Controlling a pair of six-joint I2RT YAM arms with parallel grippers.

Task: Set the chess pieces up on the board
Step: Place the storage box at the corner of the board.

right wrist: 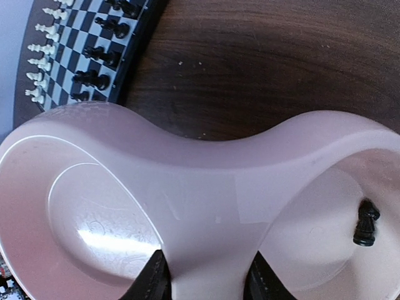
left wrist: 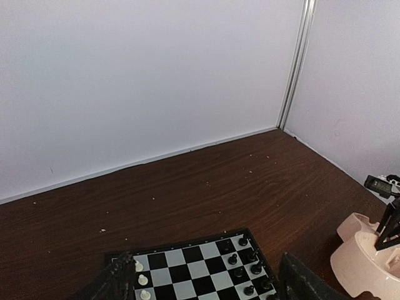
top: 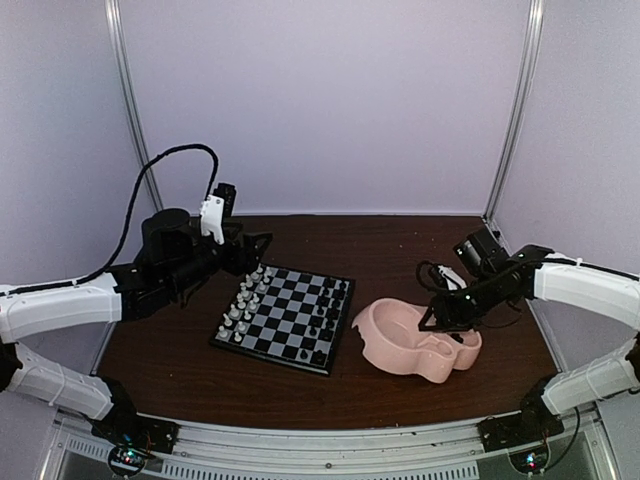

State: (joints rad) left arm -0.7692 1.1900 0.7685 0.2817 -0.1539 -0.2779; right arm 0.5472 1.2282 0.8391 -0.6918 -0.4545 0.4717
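the board (top: 285, 322) sits mid-counter (top: 400, 250), white chessmen (top: 238, 308) lined along its left side and black chessmen (top: 322, 318) along its right, so it looks nearly set. one black piece (right wrist: 365, 224) sits in the pink dish (right wrist: 206, 187), in the bowl at the lower right of the wrist view. the right fingers (right wrist: 150, 282) straddle the ridge between the two bowls, and i can't tell whether they pinch it. i'd shift them over that bowl, drop straight down and take the piece by its waist. the left fingers (left wrist: 115, 281) hang wide apart and empty by the board's upper-left corner in the overhead view.
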